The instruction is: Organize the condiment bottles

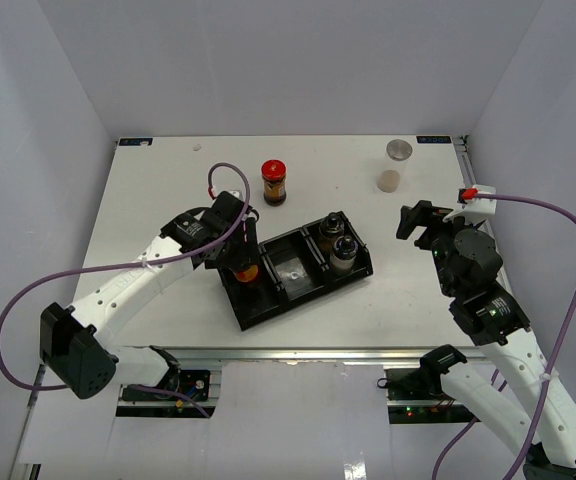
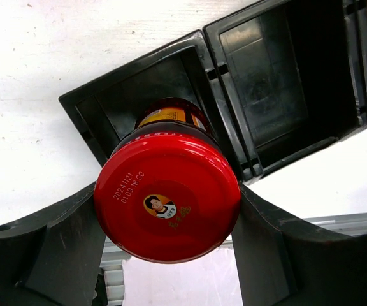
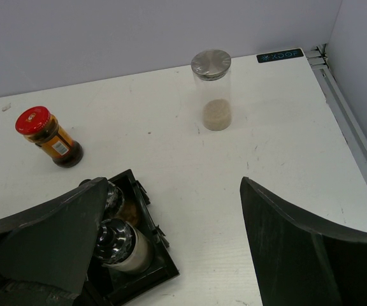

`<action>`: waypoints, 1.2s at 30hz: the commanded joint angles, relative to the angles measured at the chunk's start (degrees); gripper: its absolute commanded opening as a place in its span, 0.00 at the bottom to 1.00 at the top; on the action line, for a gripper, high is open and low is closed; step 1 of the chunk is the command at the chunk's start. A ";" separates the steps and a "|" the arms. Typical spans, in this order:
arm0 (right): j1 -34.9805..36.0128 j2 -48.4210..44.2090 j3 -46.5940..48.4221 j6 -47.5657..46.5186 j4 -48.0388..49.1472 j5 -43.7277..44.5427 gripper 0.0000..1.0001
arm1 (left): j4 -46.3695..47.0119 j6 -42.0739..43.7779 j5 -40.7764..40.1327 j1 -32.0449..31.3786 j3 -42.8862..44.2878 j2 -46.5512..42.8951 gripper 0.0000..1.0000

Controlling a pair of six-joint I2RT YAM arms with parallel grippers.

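Observation:
My left gripper [image 1: 242,262] is shut on a red-lidded jar [image 2: 167,196] with dark contents and holds it in the left compartment of the black tray [image 1: 268,308]; whether the jar touches the floor I cannot tell. Two black-capped shakers [image 1: 339,240] stand in the tray's right compartment, also in the right wrist view [image 3: 121,244]. The second red-lidded jar [image 1: 274,182] stands on the table behind the tray. The silver-lidded jar [image 1: 395,165] with cream contents stands at the back right. My right gripper [image 1: 420,221] is open and empty, right of the tray.
The tray's middle compartment [image 1: 293,266] holds nothing. The table's right rail [image 3: 352,137] runs close to my right gripper. White walls enclose the table on three sides.

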 commanded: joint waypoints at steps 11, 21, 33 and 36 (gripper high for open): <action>-0.19 -0.55 -0.85 -0.04 3.07 -0.14 0.90 | 12.85 1.68 -2.94 -0.21 -5.72 1.94 0.00; -0.19 -0.06 -0.41 -0.22 3.24 -0.36 0.90 | 13.82 0.89 -7.32 -0.74 -7.53 1.57 0.32; -0.19 0.68 -0.05 0.00 3.55 -1.06 0.90 | 14.03 1.90 -3.50 -0.83 -6.46 1.76 0.91; -0.19 0.59 -0.40 0.13 3.60 -1.19 0.90 | 12.87 2.11 -1.49 -0.74 -4.62 1.16 0.98</action>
